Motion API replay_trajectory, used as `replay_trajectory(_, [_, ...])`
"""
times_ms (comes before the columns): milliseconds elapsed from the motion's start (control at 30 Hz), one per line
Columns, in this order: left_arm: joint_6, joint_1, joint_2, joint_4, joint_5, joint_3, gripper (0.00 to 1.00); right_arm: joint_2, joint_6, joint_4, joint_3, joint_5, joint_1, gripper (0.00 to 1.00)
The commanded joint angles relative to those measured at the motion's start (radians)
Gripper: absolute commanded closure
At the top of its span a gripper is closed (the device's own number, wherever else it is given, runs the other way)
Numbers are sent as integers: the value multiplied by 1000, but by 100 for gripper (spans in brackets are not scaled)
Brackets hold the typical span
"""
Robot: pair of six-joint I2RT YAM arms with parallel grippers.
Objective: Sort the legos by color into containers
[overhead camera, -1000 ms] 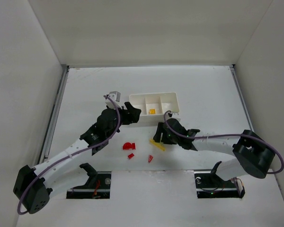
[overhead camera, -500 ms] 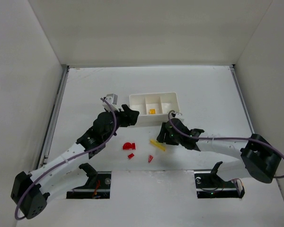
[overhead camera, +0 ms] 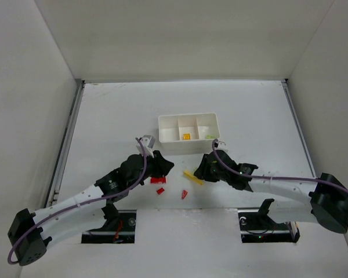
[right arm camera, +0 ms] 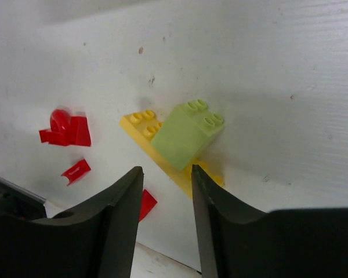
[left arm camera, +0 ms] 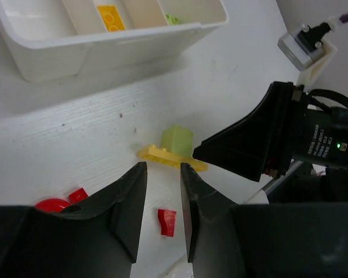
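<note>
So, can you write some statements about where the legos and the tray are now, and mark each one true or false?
1. A yellow piece lies in the middle compartment of the tray. True.
2. The tray's left compartment holds a red piece. False: it looks empty, and the red pieces lie on the table.
3. On the table, the light green brick sits on the yellow plate. True.
4. The right gripper is shut on the light green brick. False: its jaws stand apart, and the brick lies free beyond the fingertips.
5. The tray's right compartment holds a light green piece. True.
</note>
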Motion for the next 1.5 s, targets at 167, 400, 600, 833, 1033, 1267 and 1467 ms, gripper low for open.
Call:
replay_trajectory(167, [-57, -33, 13, 27, 2, -18, 73, 48, 39, 72, -11, -14, 56, 63])
replay_trajectory(400, [-92, -27, 46, 1, -16, -39, 74, 143, 95, 201, 19, -1, 67, 62])
replay_trajectory(600, [-126, 33, 47, -5, -30, -55, 74, 192, 147, 331, 38, 58, 4, 62])
replay_trajectory(833, [-96, 13, 115, 21, -12, -1, 59, 222, 173, 407, 70, 20, -43, 45])
replay_trajectory(1033, [-88, -4, 121, 12, 10, 0, 55, 81, 151, 358, 0, 32, -40, 46])
replay_trajectory(1267, [-45, 22, 165, 34, 13, 36, 54, 14, -89, 194, 25, 26, -170, 43])
replay_trajectory(1467, [-53, -37, 227, 88, 23, 56, 58, 154, -177, 192, 96, -20, -223, 45])
